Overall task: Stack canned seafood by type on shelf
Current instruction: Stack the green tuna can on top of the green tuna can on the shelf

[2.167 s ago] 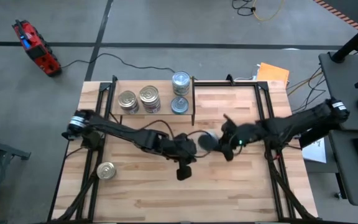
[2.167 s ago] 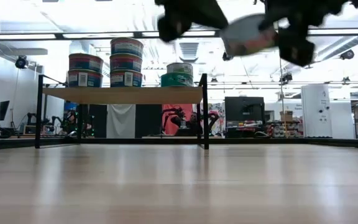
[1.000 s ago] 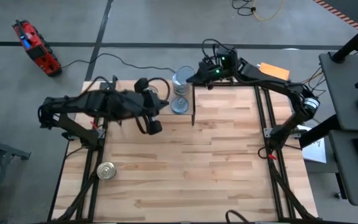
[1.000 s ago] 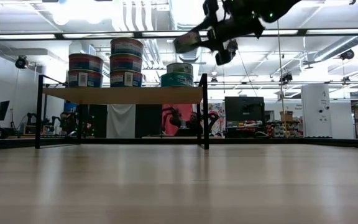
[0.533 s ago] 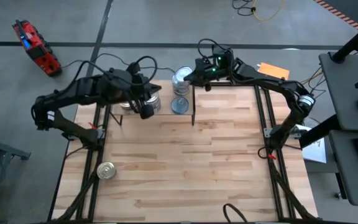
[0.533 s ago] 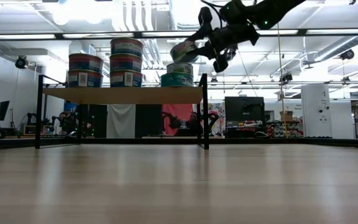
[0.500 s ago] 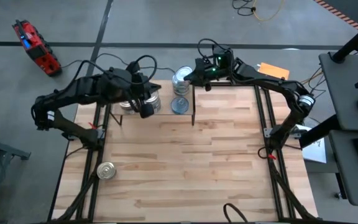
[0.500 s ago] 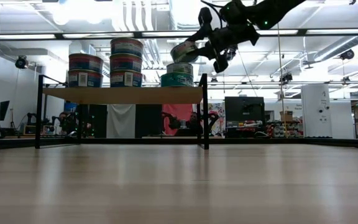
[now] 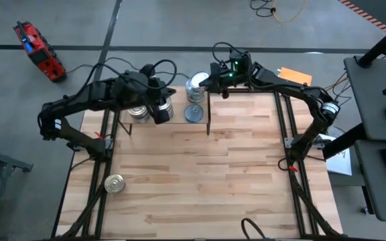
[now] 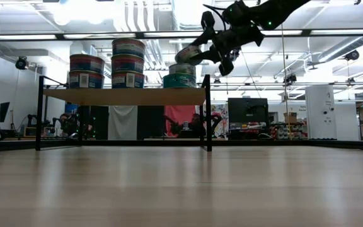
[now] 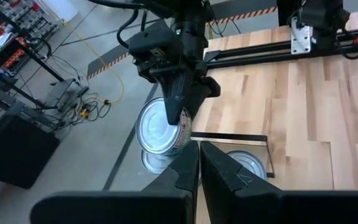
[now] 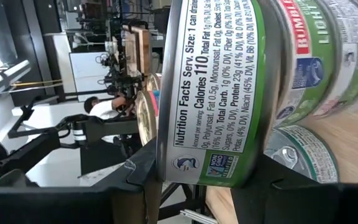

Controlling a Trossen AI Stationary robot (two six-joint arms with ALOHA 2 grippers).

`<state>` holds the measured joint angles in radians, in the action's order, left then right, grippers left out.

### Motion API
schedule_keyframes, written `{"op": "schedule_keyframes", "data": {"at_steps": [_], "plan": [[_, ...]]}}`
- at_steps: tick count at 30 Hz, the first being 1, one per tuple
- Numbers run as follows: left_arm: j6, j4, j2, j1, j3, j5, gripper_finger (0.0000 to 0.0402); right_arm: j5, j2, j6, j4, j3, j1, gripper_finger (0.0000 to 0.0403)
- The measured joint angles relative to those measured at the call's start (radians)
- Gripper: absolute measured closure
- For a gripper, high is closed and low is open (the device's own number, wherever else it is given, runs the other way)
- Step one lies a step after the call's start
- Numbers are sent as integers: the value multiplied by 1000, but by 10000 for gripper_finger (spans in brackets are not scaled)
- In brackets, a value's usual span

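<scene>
The shelf (image 9: pixel 178 121) stands at the table's far edge with tins on it: golden lids (image 9: pixel 163 100) to the left, a silver lid (image 9: pixel 193 112) by its dark end panel. In the low view, two green-labelled tins (image 10: pixel 180 74) are stacked at the shelf's right end. My right gripper (image 9: pixel 205 83) is shut on a silver-lidded tin (image 10: pixel 188 53) atop that stack. My left gripper (image 9: pixel 161 117) hangs shut and empty over the shelf's middle, partly hiding the golden tins. One golden tin (image 9: pixel 114 183) sits on the tabletop at the near left. My right gripper pinches the tin by its two flat faces, one finger (image 11: pixel 178 112) lying across the silver lid (image 11: pixel 157 127) and the other on the bottom. The fingers come from the table's right, nearly level. The tin is tilted, its label wall (image 12: pixel 216 93) toward the wrist, touching the top of the stack.
More stacked tins (image 10: pixel 112 63) fill the shelf's left half in the low view. The shelf's dark end panel (image 9: pixel 208 110) stands just right of the green stack. Bare wooden tabletop (image 9: pixel 200 174) spreads in front of the shelf.
My left gripper, shut, has swung toward the far edge and now hangs over the shelf. My right gripper has risen and rolled, bringing the tilted tin to the green stack.
</scene>
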<state>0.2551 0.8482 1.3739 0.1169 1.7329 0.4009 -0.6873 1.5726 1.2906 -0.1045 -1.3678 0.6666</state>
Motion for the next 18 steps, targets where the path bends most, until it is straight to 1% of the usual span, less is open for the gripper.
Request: {"op": "schedule_keyframes", "data": {"at_steps": [2,6,9,13,18], "plan": [[3,0,0,5,0,0,401,4,0,-6,-11,0,0,262],[1,0,0,18,0,0,401,7,0,-19,-17,0,0,212],[0,-2,0,21,0,0,401,7,0,-26,-17,0,0,192],[-1,-3,14,23,-1,0,402,7,0,-32,-17,0,0,187],[2,-4,41,23,-1,0,401,6,0,-52,-10,0,-1,191]]}}
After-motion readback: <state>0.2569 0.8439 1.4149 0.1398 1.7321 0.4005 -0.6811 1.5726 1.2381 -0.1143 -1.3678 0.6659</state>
